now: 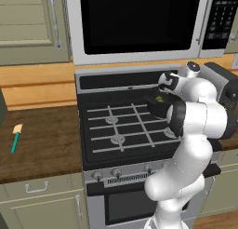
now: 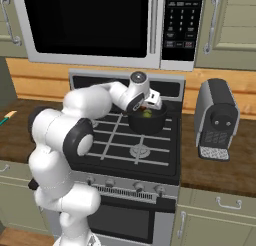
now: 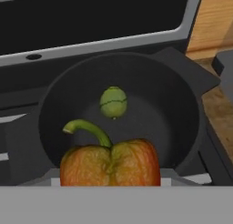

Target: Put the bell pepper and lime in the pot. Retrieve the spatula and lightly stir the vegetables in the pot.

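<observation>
Now claw (image 2: 146,108) clamped on bell pepper (image 3: 110,161) above pot (image 3: 177,109), lime (image 3: 113,101) inside.

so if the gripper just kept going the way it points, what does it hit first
Probably the floor of the pot. The bell pepper, apparently held in the gripper, leads the way, and the lime already lies on that floor, so it may touch the lime; depth is unclear.
</observation>
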{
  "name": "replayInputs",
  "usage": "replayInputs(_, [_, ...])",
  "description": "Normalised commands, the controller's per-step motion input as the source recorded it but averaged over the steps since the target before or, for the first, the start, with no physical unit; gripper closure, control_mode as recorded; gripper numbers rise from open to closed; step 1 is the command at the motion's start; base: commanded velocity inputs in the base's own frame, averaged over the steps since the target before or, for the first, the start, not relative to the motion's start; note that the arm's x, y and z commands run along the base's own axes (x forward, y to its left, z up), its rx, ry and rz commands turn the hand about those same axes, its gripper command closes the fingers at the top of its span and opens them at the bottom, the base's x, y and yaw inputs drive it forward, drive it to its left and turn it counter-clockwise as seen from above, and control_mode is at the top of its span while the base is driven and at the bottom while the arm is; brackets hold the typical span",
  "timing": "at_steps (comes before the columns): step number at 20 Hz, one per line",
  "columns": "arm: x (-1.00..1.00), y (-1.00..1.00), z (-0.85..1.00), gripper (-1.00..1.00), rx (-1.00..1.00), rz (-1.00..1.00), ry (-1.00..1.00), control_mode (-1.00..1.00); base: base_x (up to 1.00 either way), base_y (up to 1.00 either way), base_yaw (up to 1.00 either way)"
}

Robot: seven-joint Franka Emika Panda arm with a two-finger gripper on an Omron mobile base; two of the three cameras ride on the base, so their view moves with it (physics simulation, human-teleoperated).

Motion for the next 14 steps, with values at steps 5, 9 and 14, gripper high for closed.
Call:
replayInputs(5, [0.43, -0.17, -0.24, 1.00, 0.00, 0.00, 0.01, -1.00, 0.00, 0.00, 0.00])
replayInputs(9, [0.40, -0.22, -0.16, 1.00, 0.00, 0.00, 0.00, -1.00, 0.00, 0.00, 0.00])
replayInputs(14, [0.44, -0.03, -0.28, 1.00, 0.00, 0.00, 0.01, -1.00, 0.00, 0.00, 0.00])
